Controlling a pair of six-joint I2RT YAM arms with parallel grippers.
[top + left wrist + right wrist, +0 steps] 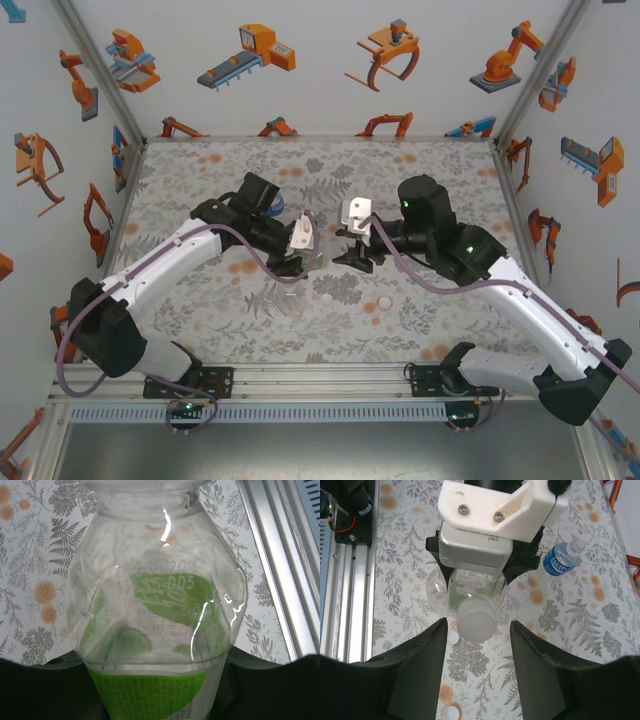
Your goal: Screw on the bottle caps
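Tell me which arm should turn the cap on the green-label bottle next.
Right. The left gripper is shut on the green-label bottle, pointing its neck at the right gripper, whose open fingers flank the white cap sitting on it, so it likely only needs to close and twist.

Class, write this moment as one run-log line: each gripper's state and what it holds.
left gripper: shut on green-labelled clear plastic bottle | right gripper: open, fingers either side of bottle's round white plastic cap, not touching
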